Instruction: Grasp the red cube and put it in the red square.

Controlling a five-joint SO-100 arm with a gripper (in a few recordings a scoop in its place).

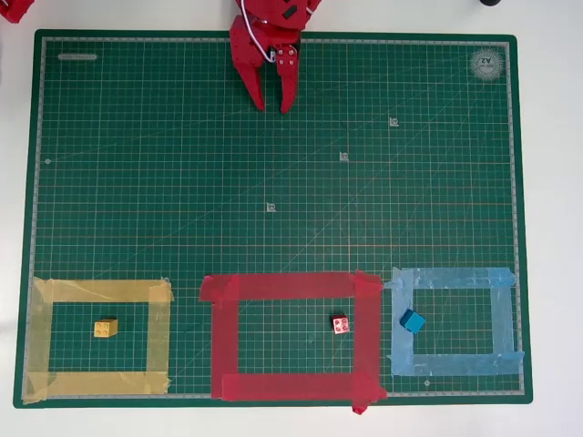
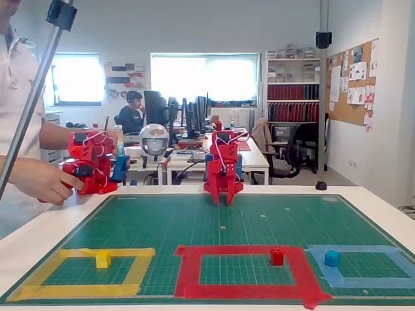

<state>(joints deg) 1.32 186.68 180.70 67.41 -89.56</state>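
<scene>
Two fingers of the claw (image 1: 273, 107) stand slightly apart at the mat's (image 1: 182, 182) far edge; we see nothing held or touched. The cube (image 1: 341, 324) sits inside the red square (image 1: 278, 288), by its right strip.

Red five-joint arm folded back at the far edge of the bench, top centre in the overhead view; red two-finger gripper (image 1: 273, 107) pointing down toward the mat, fingers slightly parted at the tips, nothing between them; in the fixed view the arm sits compact and upright, gripper (image 2: 222, 199) tip low, just above the bench surface.
</scene>
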